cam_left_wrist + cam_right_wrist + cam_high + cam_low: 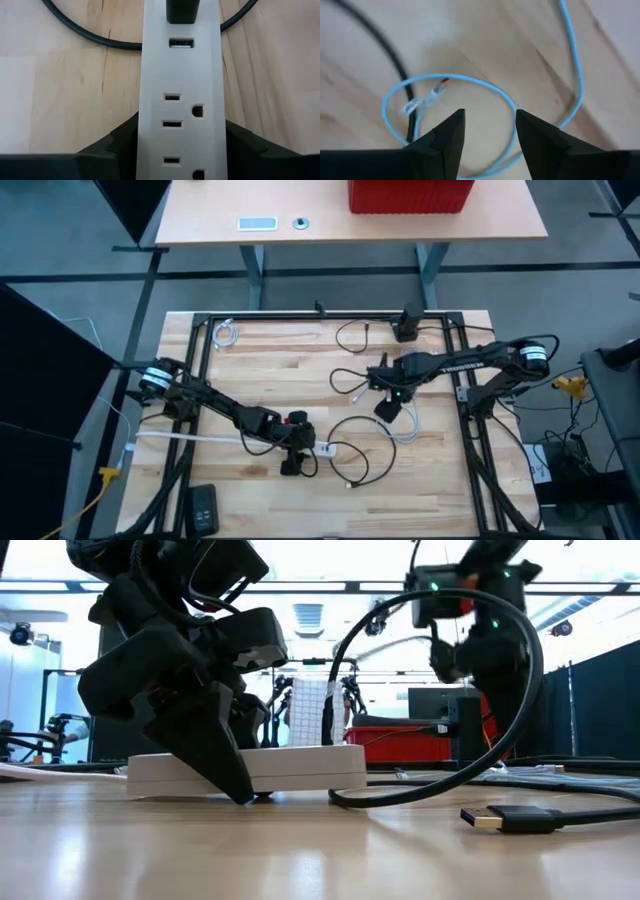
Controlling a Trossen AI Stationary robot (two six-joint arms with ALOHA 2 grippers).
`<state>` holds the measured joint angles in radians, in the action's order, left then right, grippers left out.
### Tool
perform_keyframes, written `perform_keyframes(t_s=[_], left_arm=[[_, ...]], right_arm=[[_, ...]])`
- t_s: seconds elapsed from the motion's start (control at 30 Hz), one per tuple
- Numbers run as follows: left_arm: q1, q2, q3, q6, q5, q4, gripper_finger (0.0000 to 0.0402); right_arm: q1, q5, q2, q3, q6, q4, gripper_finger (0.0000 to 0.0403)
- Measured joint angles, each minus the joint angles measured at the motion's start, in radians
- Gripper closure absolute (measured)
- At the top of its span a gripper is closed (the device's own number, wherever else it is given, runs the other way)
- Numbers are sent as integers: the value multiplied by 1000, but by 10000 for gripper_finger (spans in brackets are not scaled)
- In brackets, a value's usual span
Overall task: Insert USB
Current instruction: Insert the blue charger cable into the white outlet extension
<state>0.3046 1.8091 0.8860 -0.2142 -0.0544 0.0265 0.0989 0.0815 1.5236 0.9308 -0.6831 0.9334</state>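
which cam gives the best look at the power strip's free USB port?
Left wrist view: the open USB port faces the camera on the white power strip, just below a black plug, with the left gripper clamping the strip. Low view shows only the strip's side; high view shows it tiny; right wrist view misses it.

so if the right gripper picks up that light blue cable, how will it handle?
Probably floppy: the light blue cable lies in a loose loop under the open right gripper, so lifting one point likely leaves the rest dragging. It looks thin, so probably light and easy to pinch off-centre. It crosses a black cable, which may get tugged along.
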Motion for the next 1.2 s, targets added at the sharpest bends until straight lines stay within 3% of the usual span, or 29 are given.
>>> perform_keyframes(t_s=[0.43, 0.7, 0.93, 1.2], left_arm=[[0, -1, 2, 61, 0, 13, 209], [0, -1, 2, 68, -5, 15, 209], [0, -1, 2, 70, -6, 15, 209], [0, -1, 2, 69, -7, 15, 209]], right_arm=[[-53, 5, 34, -26, -242, -132, 266], [-87, 27, 105, -25, -275, -146, 284], [-86, 30, 79, -25, -221, -152, 297], [-134, 23, 6, -24, -214, -148, 265]])
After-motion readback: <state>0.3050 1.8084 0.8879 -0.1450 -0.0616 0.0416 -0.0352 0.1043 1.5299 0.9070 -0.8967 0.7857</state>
